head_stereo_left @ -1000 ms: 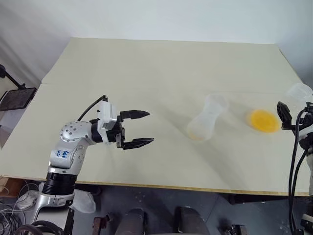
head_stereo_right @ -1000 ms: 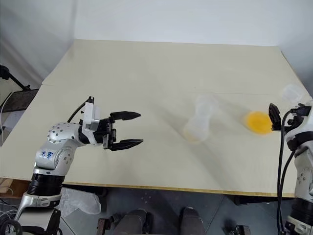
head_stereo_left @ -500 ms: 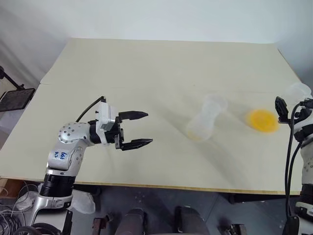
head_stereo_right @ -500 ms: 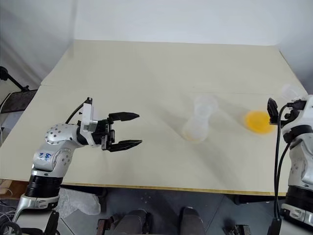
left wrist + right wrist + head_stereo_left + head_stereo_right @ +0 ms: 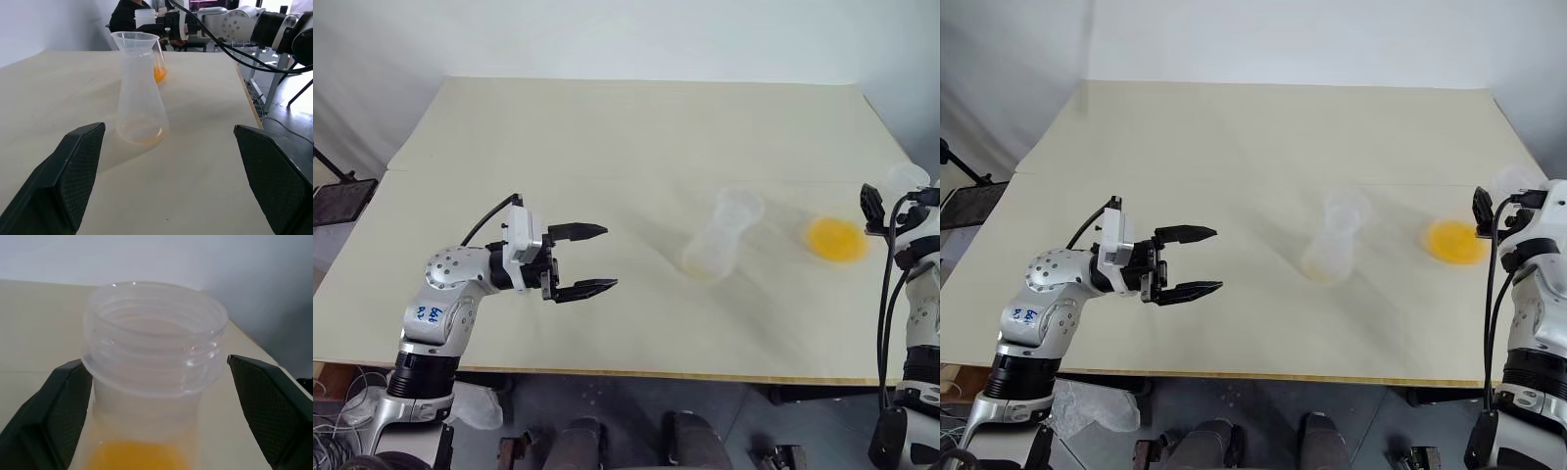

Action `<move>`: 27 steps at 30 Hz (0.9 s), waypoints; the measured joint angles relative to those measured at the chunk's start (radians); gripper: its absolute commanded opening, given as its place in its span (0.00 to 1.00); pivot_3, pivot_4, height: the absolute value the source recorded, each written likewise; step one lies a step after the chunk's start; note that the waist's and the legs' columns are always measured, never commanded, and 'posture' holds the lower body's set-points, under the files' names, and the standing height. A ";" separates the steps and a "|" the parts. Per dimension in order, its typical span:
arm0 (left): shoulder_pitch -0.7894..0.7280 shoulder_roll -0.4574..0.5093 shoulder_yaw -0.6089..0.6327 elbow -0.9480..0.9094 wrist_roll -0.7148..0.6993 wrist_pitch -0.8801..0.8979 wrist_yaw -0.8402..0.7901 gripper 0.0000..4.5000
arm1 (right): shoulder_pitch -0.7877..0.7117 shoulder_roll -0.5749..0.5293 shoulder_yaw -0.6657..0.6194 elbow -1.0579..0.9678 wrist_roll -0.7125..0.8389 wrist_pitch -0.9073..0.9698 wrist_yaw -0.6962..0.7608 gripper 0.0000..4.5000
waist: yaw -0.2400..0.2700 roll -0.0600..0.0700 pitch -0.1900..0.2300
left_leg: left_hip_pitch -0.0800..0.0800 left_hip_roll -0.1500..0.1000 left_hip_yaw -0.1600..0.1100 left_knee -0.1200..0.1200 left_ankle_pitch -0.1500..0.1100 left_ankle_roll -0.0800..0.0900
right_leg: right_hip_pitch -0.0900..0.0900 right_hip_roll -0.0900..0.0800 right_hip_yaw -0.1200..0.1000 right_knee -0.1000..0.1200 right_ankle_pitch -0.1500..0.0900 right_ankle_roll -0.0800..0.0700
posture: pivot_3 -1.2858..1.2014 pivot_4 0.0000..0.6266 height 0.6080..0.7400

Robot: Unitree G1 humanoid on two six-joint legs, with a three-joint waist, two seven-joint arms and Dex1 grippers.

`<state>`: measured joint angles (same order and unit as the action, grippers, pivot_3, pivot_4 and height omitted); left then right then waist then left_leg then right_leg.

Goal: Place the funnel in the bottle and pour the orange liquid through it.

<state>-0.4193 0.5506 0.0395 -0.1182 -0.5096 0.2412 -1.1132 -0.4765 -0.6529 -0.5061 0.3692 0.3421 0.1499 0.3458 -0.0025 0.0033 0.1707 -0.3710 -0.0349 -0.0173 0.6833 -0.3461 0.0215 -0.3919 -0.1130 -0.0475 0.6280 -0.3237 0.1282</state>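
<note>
Your right gripper (image 5: 156, 396) has its fingers spread on either side of a clear ribbed jar (image 5: 154, 367) holding the orange liquid (image 5: 139, 458), not clamped on it. Your left gripper (image 5: 592, 259) hangs wide open and empty. The bottle (image 5: 140, 98) stands upright between the two grippers, a funnel (image 5: 134, 40) in its mouth.

My head's paired eyes overlooking the table (image 5: 607, 127), left wrist facing the bottle (image 5: 140, 93), right wrist close to a jar (image 5: 154, 357)

table (image 5: 558, 137): left half bare | obstacle: bottle (image 5: 718, 240) centre-right
</note>
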 measured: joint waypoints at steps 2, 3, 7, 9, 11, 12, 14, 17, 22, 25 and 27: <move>0.000 0.000 0.000 -0.001 0.000 0.000 0.001 1.00 | -0.010 0.000 0.000 0.011 0.000 -0.010 0.007 0.71 | 0.000 0.000 0.000 | 0.000 0.000 0.000 0.000 0.000 0.000 | 0.000 0.000 0.000 0.000 0.000 0.000 | 0.52 0.24 1.00; 0.000 0.000 0.000 -0.001 0.000 0.000 0.001 1.00 | -0.012 0.000 0.001 0.015 0.000 -0.015 0.011 0.63 | 0.001 0.000 0.000 | 0.000 0.000 0.000 0.000 0.000 0.000 | 0.000 0.000 0.000 0.000 0.000 0.000 | 0.52 0.24 1.00; 0.000 0.000 0.000 -0.001 0.000 0.000 0.003 1.00 | -0.022 0.000 0.002 0.029 0.000 -0.018 0.013 0.54 | 0.001 0.000 0.000 | 0.000 0.000 0.000 0.000 0.000 0.000 | 0.000 0.000 0.000 0.000 0.000 0.000 | 0.52 0.24 1.00; 0.000 0.000 0.000 -0.001 0.000 0.000 0.004 1.00 | -0.022 0.000 0.002 0.029 0.000 -0.018 0.017 0.54 | 0.001 0.000 0.000 | 0.000 0.000 0.000 0.000 0.000 0.000 | 0.000 0.000 0.000 0.000 0.000 0.000 | 0.52 0.24 1.00; -0.001 0.000 0.000 -0.001 0.000 0.000 0.004 1.00 | -0.021 0.000 0.002 0.027 0.001 -0.016 0.020 0.54 | 0.000 0.000 0.000 | 0.000 0.000 0.000 0.000 0.000 0.000 | 0.000 0.000 0.000 0.000 0.000 0.000 | 0.52 0.24 1.00; -0.001 0.000 0.000 -0.001 0.000 0.000 0.004 1.00 | -0.020 0.000 0.002 0.022 0.001 -0.013 0.021 0.54 | 0.000 0.000 0.000 | 0.000 0.000 0.000 0.000 0.000 0.000 | 0.000 0.000 0.000 0.000 0.000 0.000 | 0.52 0.24 1.00; -0.005 -0.001 -0.001 0.003 0.000 0.000 0.002 1.00 | -0.004 0.000 0.007 -0.018 0.004 0.009 0.033 0.54 | 0.000 0.001 0.001 | 0.000 0.000 0.000 0.000 0.000 0.000 | 0.000 0.000 0.000 0.000 0.000 0.000 | 0.52 0.24 1.00; -0.030 -0.009 -0.012 0.021 0.000 -0.002 -0.008 1.00 | 0.034 0.000 0.034 -0.149 0.026 0.062 0.060 0.54 | 0.001 0.003 0.002 | 0.000 0.000 0.000 0.000 0.000 0.000 | -0.001 0.000 0.000 0.000 0.000 0.000 | 0.52 0.24 1.00; -0.084 -0.034 -0.025 0.077 0.003 -0.007 -0.024 1.00 | 0.071 -0.017 0.081 -0.412 0.046 0.147 0.079 0.54 | 0.002 0.003 0.002 | -0.001 0.000 0.000 0.000 0.000 0.000 | -0.001 0.000 -0.001 0.000 0.000 0.000 | 0.52 0.24 1.00; -0.114 -0.052 -0.035 0.125 0.006 -0.026 -0.043 1.00 | 0.100 -0.044 0.145 -0.590 0.044 0.212 0.092 0.54 | 0.002 0.003 0.002 | -0.001 0.000 0.000 0.000 0.000 0.000 | -0.001 0.000 -0.001 0.000 0.000 0.000 | 0.52 0.24 1.00; -0.137 -0.073 -0.052 0.151 0.008 -0.040 -0.055 1.00 | 0.106 -0.042 0.188 -0.696 0.045 0.260 0.077 0.54 | 0.005 0.003 0.002 | -0.001 -0.001 0.000 0.000 0.000 0.000 | -0.001 0.000 -0.001 0.000 0.000 0.000 | 0.52 0.24 1.00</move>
<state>-0.5559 0.4774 -0.0128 0.0330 -0.5015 0.2014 -1.1680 -0.3709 -0.6948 -0.3185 -0.3264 0.3868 0.4102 0.4228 0.0021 0.0061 0.1725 -0.3716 -0.0354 -0.0177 0.6834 -0.3461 0.0215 -0.3927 -0.1127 -0.0485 0.6281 -0.3237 0.1282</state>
